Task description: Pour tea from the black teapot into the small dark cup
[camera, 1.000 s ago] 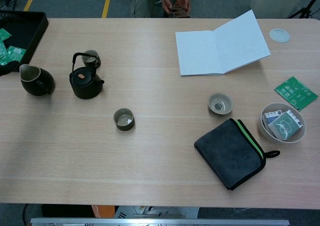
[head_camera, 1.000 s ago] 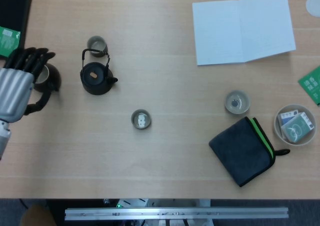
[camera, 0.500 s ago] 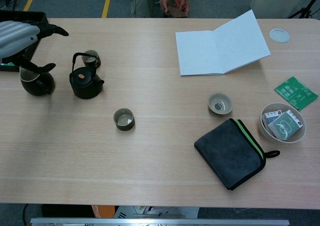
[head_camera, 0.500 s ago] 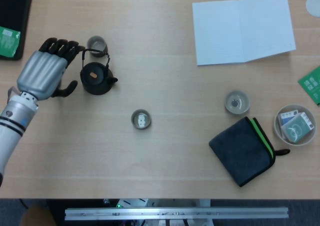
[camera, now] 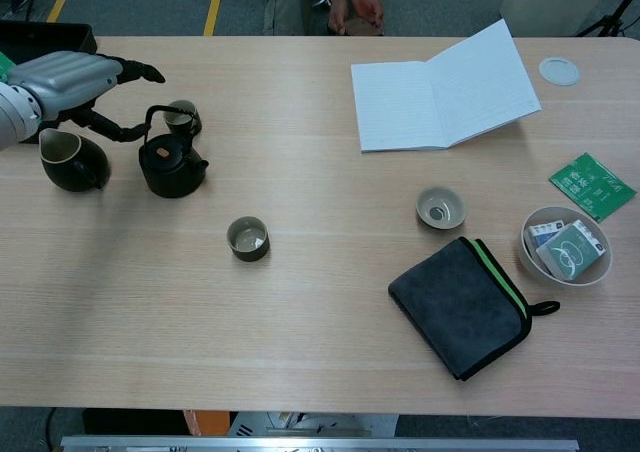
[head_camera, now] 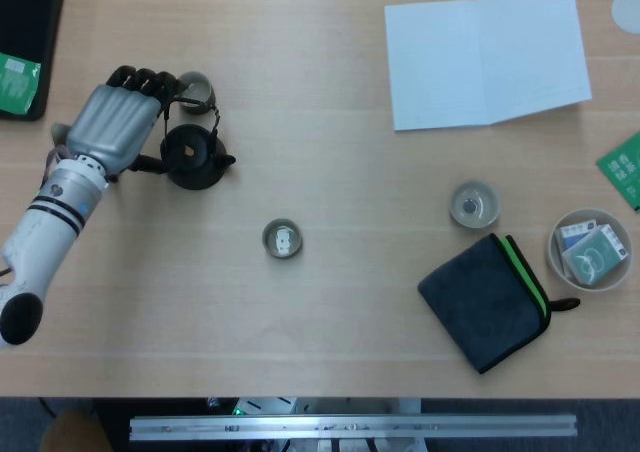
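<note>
The black teapot (head_camera: 196, 158) (camera: 172, 165) stands upright at the table's left, its wire handle raised. My left hand (head_camera: 118, 127) (camera: 72, 78) hovers just left of it, fingers spread and holding nothing; the thumb reaches toward the handle and the fingertips (camera: 148, 71) stretch above it. A small dark cup (head_camera: 194, 89) (camera: 181, 118) sits right behind the teapot. Another small dark cup (head_camera: 282, 239) (camera: 247, 239) stands alone toward the table's middle. My right hand is in neither view.
A dark pitcher (camera: 70, 161) stands left of the teapot, under my hand. An open notebook (camera: 445, 90), a pale cup (camera: 441, 209), a grey cloth (camera: 464, 305) and a bowl of packets (camera: 565, 246) lie to the right. A black tray (camera: 40, 47) is at far left.
My left hand has moved right from over the pitcher to the teapot's handle. The teapot and cups have not moved.
</note>
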